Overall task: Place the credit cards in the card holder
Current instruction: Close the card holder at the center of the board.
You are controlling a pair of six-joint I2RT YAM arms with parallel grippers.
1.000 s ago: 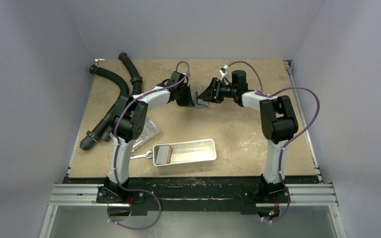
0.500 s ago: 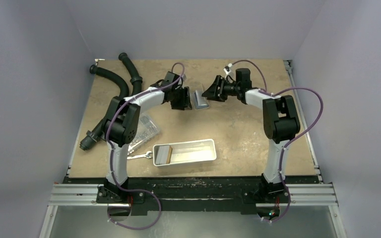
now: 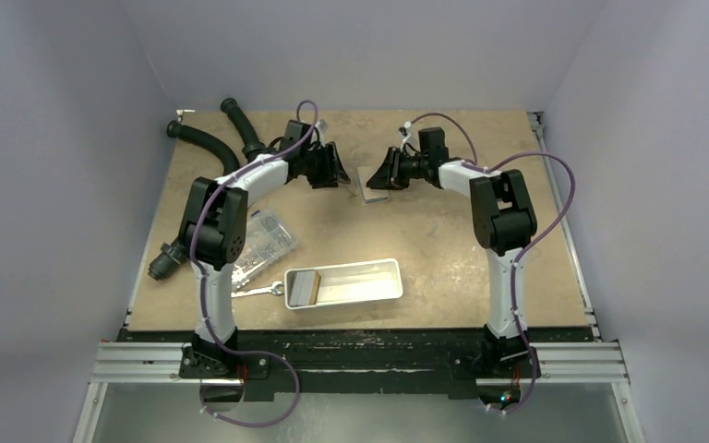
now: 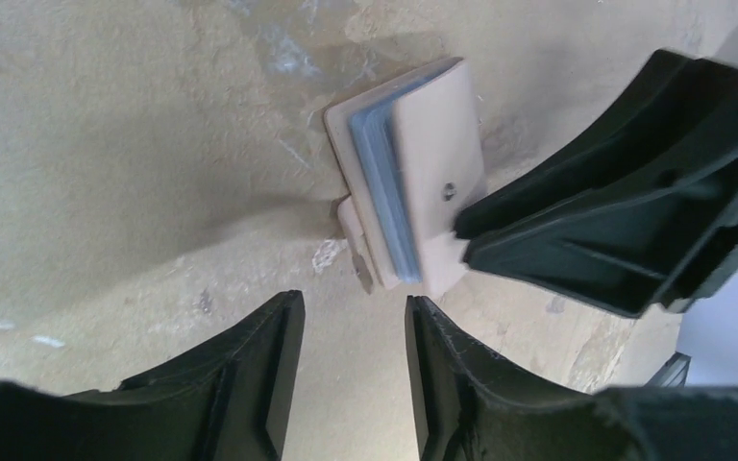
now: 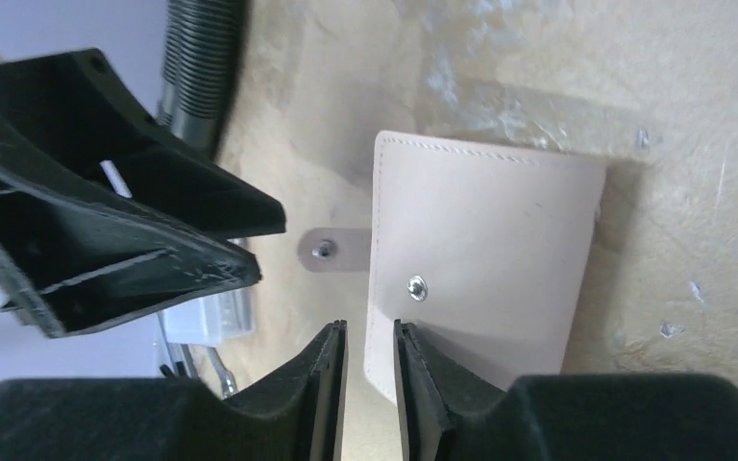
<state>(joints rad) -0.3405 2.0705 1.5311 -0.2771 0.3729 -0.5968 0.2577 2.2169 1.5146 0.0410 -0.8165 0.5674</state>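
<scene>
The card holder (image 3: 375, 184) lies folded shut on the far part of the table, beige side up, between my two grippers. In the left wrist view it (image 4: 423, 163) shows its blue inner edges. In the right wrist view it (image 5: 500, 259) shows a snap and a loose tab. My left gripper (image 3: 336, 172) is open and empty just left of it, jaws (image 4: 354, 317) apart over bare table. My right gripper (image 3: 380, 175) has its jaws (image 5: 370, 336) narrowly parted over the holder's near edge, with nothing between them. Grey and tan-brown credit cards lie in the white tray's left end.
The long white tray (image 3: 374, 267) sits at the near centre. A silver wrench (image 3: 260, 291) lies left of it, beside a clear plastic box (image 3: 266, 238). Black corrugated hoses (image 3: 205, 148) lie along the left side and back left.
One second ago the holder stood on edge between the two grippers; now it lies flat and folded. The left gripper has moved toward the back and drawn away to the left.
</scene>
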